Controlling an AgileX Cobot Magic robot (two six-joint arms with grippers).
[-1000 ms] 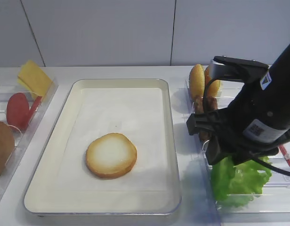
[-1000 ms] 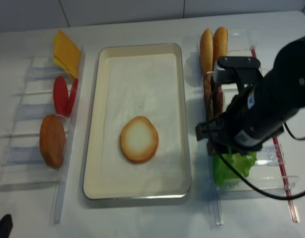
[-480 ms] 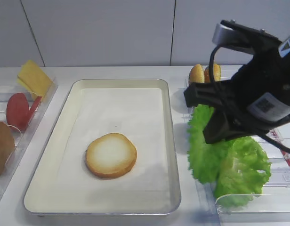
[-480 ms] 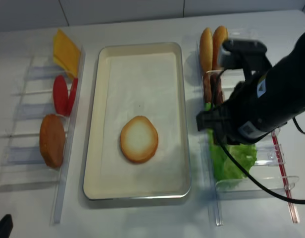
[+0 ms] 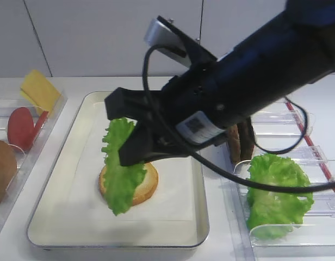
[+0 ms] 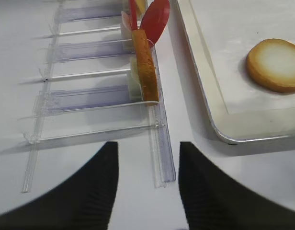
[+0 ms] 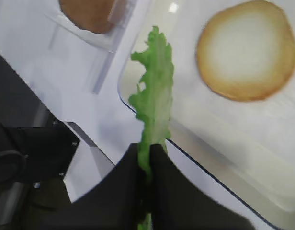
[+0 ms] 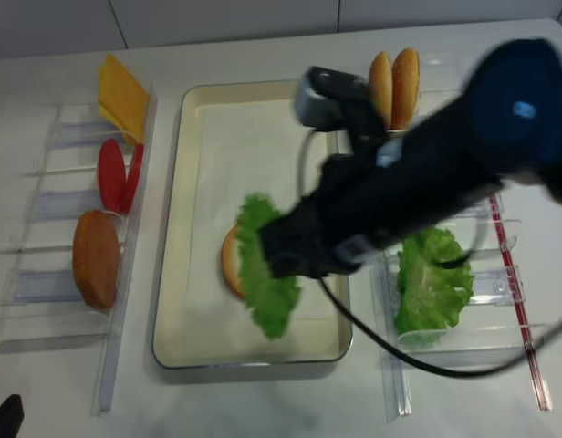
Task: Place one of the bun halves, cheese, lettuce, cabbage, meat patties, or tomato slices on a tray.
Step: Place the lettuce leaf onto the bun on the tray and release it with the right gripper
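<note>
Lettuce leaf (image 5: pixel 122 169) pinched at its top edge in closed right jaws, hanging below them over bun half (image 5: pixel 146 185) on tray (image 5: pixel 59 179). Left jaws parted, empty, probably hovering above the desk (image 6: pixel 90 163).

Tray (image 5: pixel 197 179) as landmark: bun half (image 5: pixel 147 185) is lying on its liner, near the front. Lettuce leaf (image 5: pixel 121 166) is hanging over that bun, pinched in the right gripper (image 7: pixel 148 158). Cheese (image 5: pixel 39 89), tomato slices (image 5: pixel 20 126) and a meat patty (image 5: pixel 3 168) are standing in the rack left of the tray; more lettuce (image 5: pixel 277 193) is sitting in the rack to its right.
</note>
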